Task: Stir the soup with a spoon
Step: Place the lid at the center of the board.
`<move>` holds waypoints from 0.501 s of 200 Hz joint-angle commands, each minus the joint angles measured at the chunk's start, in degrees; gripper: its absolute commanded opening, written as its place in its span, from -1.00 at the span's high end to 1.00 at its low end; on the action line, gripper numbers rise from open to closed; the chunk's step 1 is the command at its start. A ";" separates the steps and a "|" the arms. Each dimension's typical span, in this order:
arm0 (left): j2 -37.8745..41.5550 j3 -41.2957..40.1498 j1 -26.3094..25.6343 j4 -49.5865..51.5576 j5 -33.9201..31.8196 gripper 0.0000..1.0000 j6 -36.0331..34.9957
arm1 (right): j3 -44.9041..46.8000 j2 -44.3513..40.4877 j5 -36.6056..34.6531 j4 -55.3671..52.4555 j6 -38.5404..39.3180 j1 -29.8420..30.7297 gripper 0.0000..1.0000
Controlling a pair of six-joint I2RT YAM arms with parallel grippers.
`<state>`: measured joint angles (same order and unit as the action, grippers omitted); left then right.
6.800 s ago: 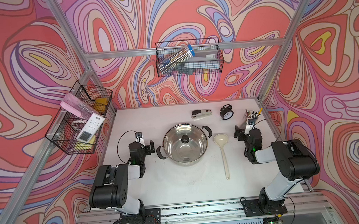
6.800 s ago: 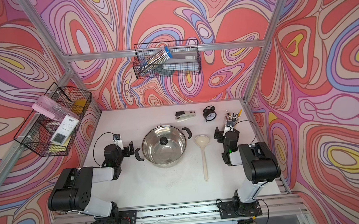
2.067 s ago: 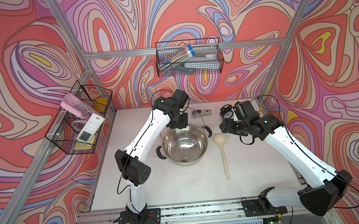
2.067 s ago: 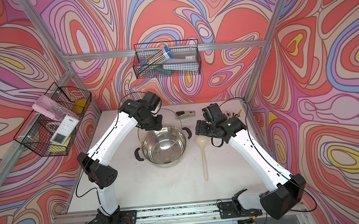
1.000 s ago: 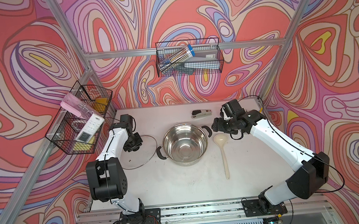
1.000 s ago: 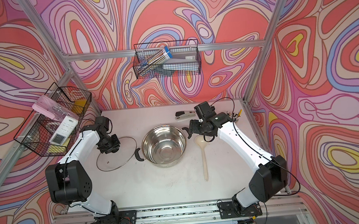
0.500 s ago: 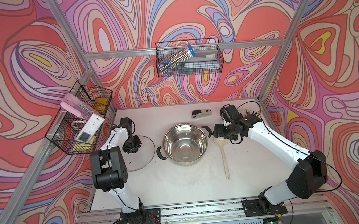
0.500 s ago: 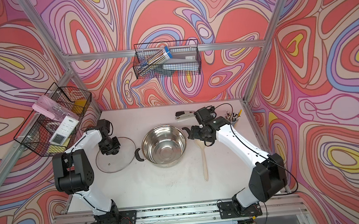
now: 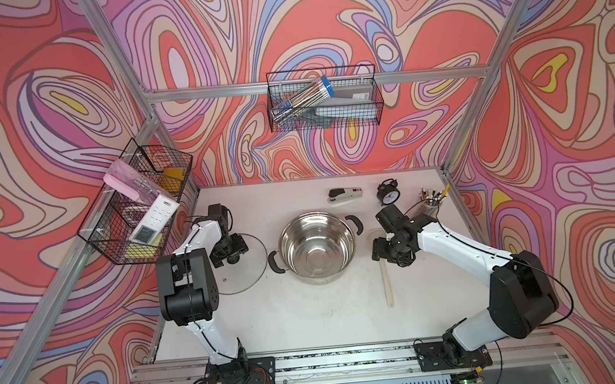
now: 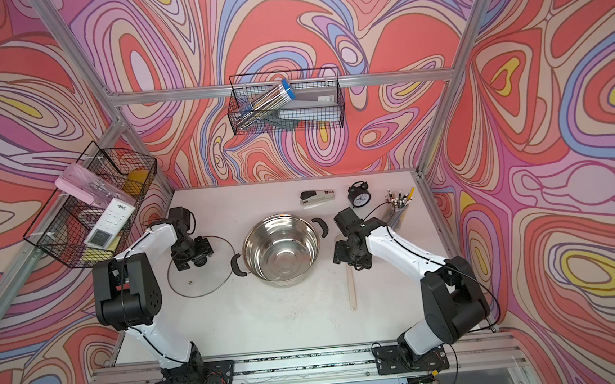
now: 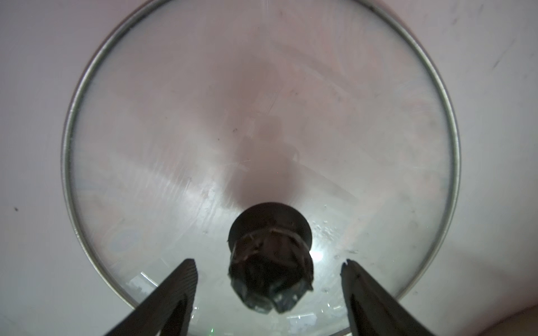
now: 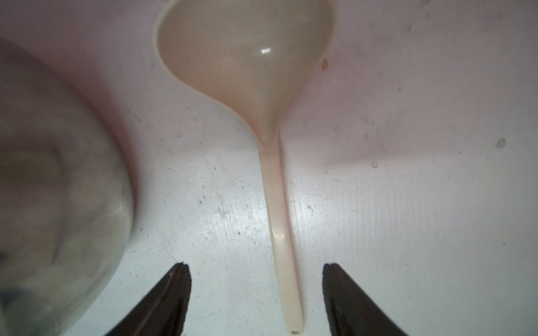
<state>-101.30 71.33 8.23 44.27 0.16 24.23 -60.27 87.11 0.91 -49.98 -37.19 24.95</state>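
Observation:
The cream spoon (image 9: 387, 284) lies flat on the table right of the steel pot (image 9: 318, 248), bowl toward the back; no soup shows in the pot. My right gripper (image 9: 391, 255) hangs low over the top of the handle. In the right wrist view the right gripper (image 12: 256, 265) is open, with the spoon's handle (image 12: 281, 218) between the fingers (image 12: 174, 291) and touching neither. The glass lid (image 9: 247, 276) rests on the table left of the pot. My left gripper (image 11: 268, 262) stands open around its black knob (image 11: 270, 241), apart from it.
A stapler (image 9: 345, 194), a black alarm clock (image 9: 388, 193) and a cup of pencils (image 9: 429, 204) stand along the back right. Wire baskets hang on the left wall (image 9: 138, 210) and the back wall (image 9: 323, 99). The pot's wall (image 12: 58, 189) is close beside the right gripper.
The left gripper has opened and let go of the lid's knob; the lid stays on the table. The right gripper has moved sideways over the spoon's handle and narrowed a little.

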 commanded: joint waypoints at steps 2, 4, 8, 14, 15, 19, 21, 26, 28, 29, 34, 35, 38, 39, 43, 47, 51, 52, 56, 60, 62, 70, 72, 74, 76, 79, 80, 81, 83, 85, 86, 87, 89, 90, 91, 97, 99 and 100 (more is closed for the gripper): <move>6.05 -0.80 0.03 0.63 0.53 -0.79 0.29 | 2.58 -1.32 0.47 1.52 -1.30 0.38 -0.44; 6.56 -0.90 0.01 0.66 0.54 -0.80 0.45 | 2.80 -1.37 0.53 1.65 -1.26 0.35 -0.44; 7.45 -1.05 0.03 0.72 0.78 -0.81 0.75 | 3.35 -1.38 0.72 1.86 -1.34 0.32 -0.42; 9.01 -1.34 -0.19 0.82 1.08 -0.82 0.85 | 4.00 -1.18 0.96 2.13 -1.39 0.37 -0.40; 9.27 -1.35 -0.26 0.82 1.12 -0.82 0.88 | 4.10 -1.21 0.99 2.19 -1.44 0.37 -0.39; 10.25 -1.50 -0.42 0.83 1.29 -0.83 1.14 | 4.54 -1.12 1.17 2.43 -1.48 0.35 -0.36; 10.70 -1.53 -0.54 1.04 1.36 -0.83 1.16 | 4.77 -1.01 1.30 2.56 -1.48 0.38 -0.36; 11.93 -1.73 -0.85 1.21 1.53 -0.83 1.41 | 5.28 -1.06 1.59 2.96 -1.53 0.33 -0.32; 12.38 -1.90 -1.02 1.29 1.64 -0.84 1.61 | 5.57 -1.04 1.72 3.09 -1.56 0.40 -0.31; 12.63 -1.94 -1.11 1.32 1.71 -0.83 1.65 | 5.67 -1.01 1.77 3.20 -1.56 0.42 -0.30; 13.79 -2.40 -1.66 1.23 2.23 -0.84 2.04 | 6.29 -1.05 1.83 3.63 -1.68 0.39 -0.27; 14.08 -2.50 -1.78 1.20 2.35 -0.84 2.04 | 6.34 -1.06 1.91 3.69 -1.71 0.33 -0.27; 14.74 -2.78 -2.24 1.08 2.80 -0.84 2.05 | 6.72 -1.06 1.94 3.91 -1.75 0.36 -0.25; 15.00 -2.87 -2.33 1.04 2.94 -0.84 2.05 | 6.82 -1.07 1.92 4.01 -1.79 0.36 -0.25; 15.97 -3.21 -3.10 1.03 3.06 -0.85 2.18 | 7.31 -1.14 1.96 4.40 -1.89 0.30 -0.24; 16.87 -3.40 -4.09 1.31 2.69 -0.85 2.34 | 7.71 -1.27 2.01 4.72 -2.00 0.37 -0.23; 17.81 -3.71 -5.11 1.49 2.04 -0.86 2.62 | 8.00 -1.26 2.07 5.15 -1.95 0.32 -0.22; 17.94 -3.77 -5.35 1.55 1.86 -0.86 2.73 | 8.07 -1.29 2.03 5.19 -1.98 0.34 -0.22; 18.95 -4.20 -6.25 1.56 1.65 -0.86 3.09 | 8.29 -1.28 2.05 5.44 -2.01 0.43 -0.21; 20.00 -4.75 -7.08 1.49 1.71 -0.86 3.43 | 8.47 -1.29 2.08 5.64 -1.97 0.39 -0.21; 20.52 -5.07 -7.55 1.45 1.78 -0.86 3.63 | 8.54 -1.23 2.04 5.74 -2.00 0.39 -0.21; 22.63 -6.21 -9.10 1.18 1.49 -0.87 4.61 | 8.66 -0.96 1.98 5.98 -1.91 0.36 -0.20; 23.21 -6.34 -9.41 1.17 1.30 -0.87 4.93 | 8.67 -0.86 1.92 6.06 -1.88 0.36 -0.20; 23.70 -6.68 -9.80 1.19 1.19 -0.87 5.28 | 8.68 -0.75 1.95 6.10 -1.82 0.36 -0.19; 24.26 -6.89 -10.12 1.22 1.12 -0.87 5.52 | 8.68 -0.70 1.98 6.16 -1.77 0.38 -0.19; 25.06 -7.19 -10.53 1.20 1.08 -0.87 5.97 | 8.76 -0.62 1.99 6.28 -1.68 0.34 -0.18; 25.34 -7.36 -10.70 1.23 1.03 -0.87 6.12 | 8.72 -0.54 1.95 6.29 -1.58 0.35 -0.18; 25.61 -7.48 -10.83 1.24 1.01 -0.88 6.24 | 8.74 -0.45 1.97 6.33 -1.58 0.36 -0.18; 26.19 -7.69 -11.03 1.25 0.90 -0.88 6.59 | 8.72 -0.34 1.92 6.37 -1.53 0.36 -0.18; 26.75 -7.89 -11.26 1.32 0.78 -0.88 6.75 | 8.82 -0.25 1.84 6.45 -1.45 0.38 -0.17; 27.02 -7.97 -11.37 1.33 0.75 -0.88 6.86 | 8.84 -0.13 1.83 6.46 -1.42 0.37 -0.17; 27.16 -8.05 -11.43 1.34 0.69 -0.88 7.05 | 8.85 -0.07 1.78 6.46 -1.41 0.37 -0.17; 27.63 -8.25 -11.64 1.39 0.62 -0.88 7.43 | 8.85 0.06 1.85 6.51 -1.29 0.39 -0.16; 28.03 -8.32 -11.69 1.41 0.62 -0.88 7.60 | 8.81 0.16 1.83 6.54 -1.30 0.37 -0.16; 28.41 -8.41 -11.72 1.46 0.58 -0.88 7.77 | 8.83 0.16 1.83 6.55 -1.21 0.37 -0.16; 30.12 -8.85 -12.13 1.67 0.58 -0.88 8.39 | 8.79 0.48 1.75 6.62 -1.10 0.40 -0.14; 30.72 -8.95 -12.21 1.73 0.59 -0.88 8.56 | 8.84 0.57 1.73 6.64 -1.06 0.44 -0.13; 31.03 -8.94 -12.29 1.80 0.57 -0.88 8.64 | 8.85 0.68 1.64 6.60 -1.01 0.40 -0.13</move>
<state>-75.88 64.20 -2.90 44.42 1.52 28.88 -51.77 87.11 2.66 -45.32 -38.59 24.95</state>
